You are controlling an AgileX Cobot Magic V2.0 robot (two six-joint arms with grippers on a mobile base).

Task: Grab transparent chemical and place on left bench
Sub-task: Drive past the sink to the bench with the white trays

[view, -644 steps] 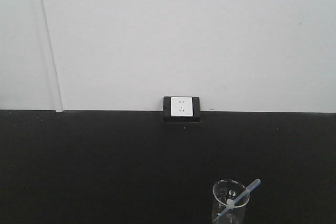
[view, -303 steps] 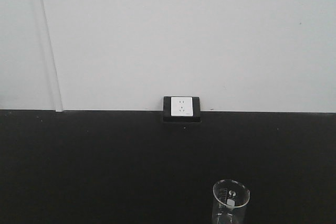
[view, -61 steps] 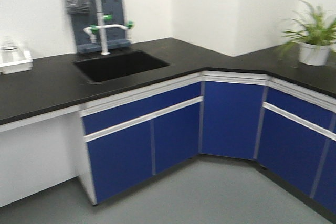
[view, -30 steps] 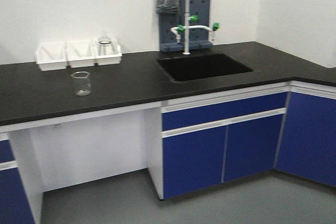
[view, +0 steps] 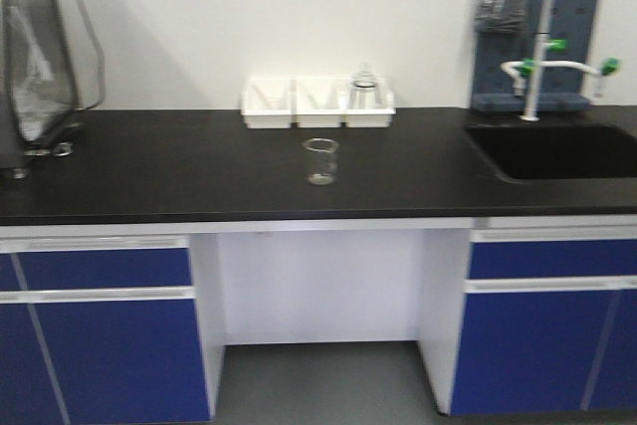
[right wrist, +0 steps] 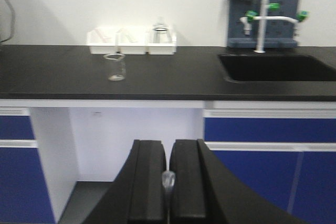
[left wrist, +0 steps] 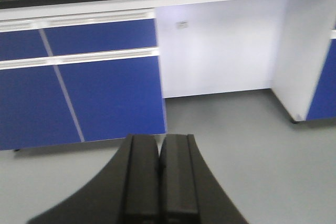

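While in right claw (right wrist: 168,148), transparent chemical (right wrist: 168,180)

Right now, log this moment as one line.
right pincer: shut on transparent chemical | left pincer: shut, empty | beaker: upright on black bench, in front of white trays | placement: not yet done

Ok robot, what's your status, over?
Left jaws shut, empty. Right jaws shut on the clear rod. Bench ahead, beaker standing on it. Nothing seen in the way.
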